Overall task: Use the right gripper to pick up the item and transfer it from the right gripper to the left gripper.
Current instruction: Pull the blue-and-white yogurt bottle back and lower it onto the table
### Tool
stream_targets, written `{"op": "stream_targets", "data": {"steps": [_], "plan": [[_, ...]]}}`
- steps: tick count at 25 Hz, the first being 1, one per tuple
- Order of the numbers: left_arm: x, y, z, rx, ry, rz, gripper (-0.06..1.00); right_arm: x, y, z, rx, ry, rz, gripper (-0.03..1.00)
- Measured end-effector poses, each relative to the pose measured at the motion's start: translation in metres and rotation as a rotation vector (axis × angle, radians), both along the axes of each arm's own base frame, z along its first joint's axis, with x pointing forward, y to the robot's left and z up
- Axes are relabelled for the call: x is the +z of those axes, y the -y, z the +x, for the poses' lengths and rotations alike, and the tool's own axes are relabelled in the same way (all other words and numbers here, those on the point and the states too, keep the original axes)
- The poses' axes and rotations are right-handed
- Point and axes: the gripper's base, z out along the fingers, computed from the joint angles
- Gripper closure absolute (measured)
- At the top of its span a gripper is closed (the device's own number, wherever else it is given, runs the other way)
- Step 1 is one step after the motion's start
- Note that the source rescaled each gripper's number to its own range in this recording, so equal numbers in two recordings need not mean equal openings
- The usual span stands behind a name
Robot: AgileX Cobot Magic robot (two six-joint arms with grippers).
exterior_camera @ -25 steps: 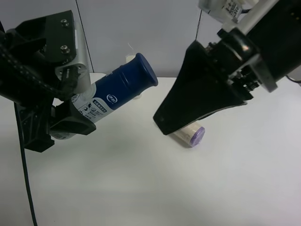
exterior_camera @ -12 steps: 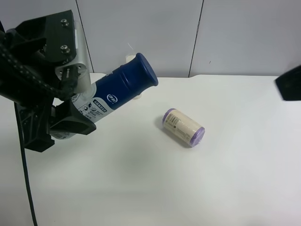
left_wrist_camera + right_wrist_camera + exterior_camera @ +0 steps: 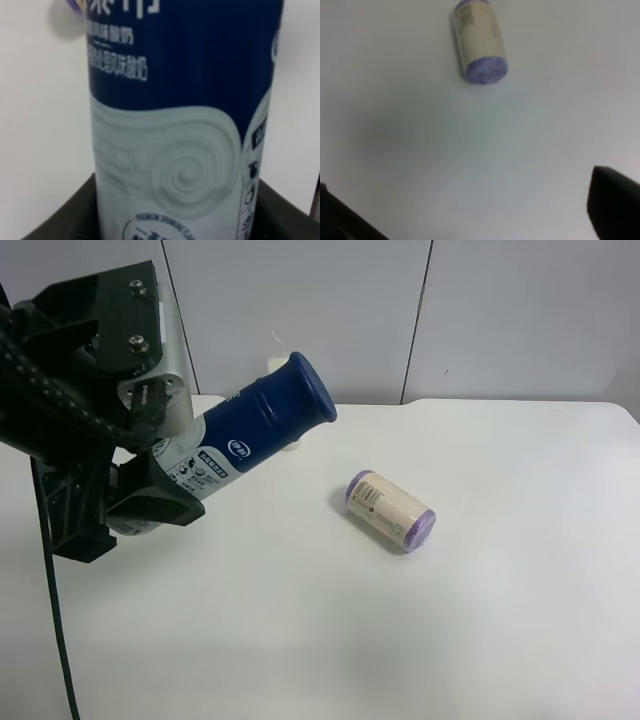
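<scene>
At the exterior high view's left, the left gripper (image 3: pixel 160 455) has not moved since a second ago. It is clenched on the white lower body of the bottle (image 3: pixel 255 425) and holds it off the worktop (image 3: pixel 400 640), tilted, with the cap pointing up and toward the middle of the view. The bottle has a dark blue flared cap and upper body with a small white oval logo, and a white lower part with fine print. The left wrist view shows it close up (image 3: pixel 180 125), with white characters on the blue and a pale swirl pattern below.

Further right, the cream roll (image 3: pixel 390 511) with purple ends lies on its side where it lay before, now fully uncovered. A second ago the right arm filled the upper right and hid part of the roll. Half a second ago only a black corner showed at the right edge, and now the arm has left that view. In its own wrist view the right gripper (image 3: pixel 470 210) is spread wide with nothing between its fingers, above the worktop and apart from the roll (image 3: pixel 480 45).
</scene>
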Motion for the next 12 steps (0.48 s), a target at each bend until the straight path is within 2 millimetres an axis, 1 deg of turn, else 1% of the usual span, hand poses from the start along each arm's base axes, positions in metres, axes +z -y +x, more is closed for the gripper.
{"op": "stream_targets", "data": {"steps": [2,8,9,12], "plan": [[0.000,0.000,0.000,0.000,0.000,0.000,0.93,-0.015,0.004,-0.006,-0.007,0.037,0.034,-0.03],[0.000,0.000,0.000,0.000,0.000,0.000,0.93,-0.045,0.011,-0.017,-0.012,0.107,0.088,-0.03],[0.000,0.000,0.000,0.000,0.000,0.000,0.93,-0.048,0.011,-0.017,-0.012,0.111,0.092,-0.03],[0.000,0.000,0.000,0.000,0.001,-0.001,0.93,-0.049,0.011,-0.017,-0.019,0.122,0.109,-0.03]]}}
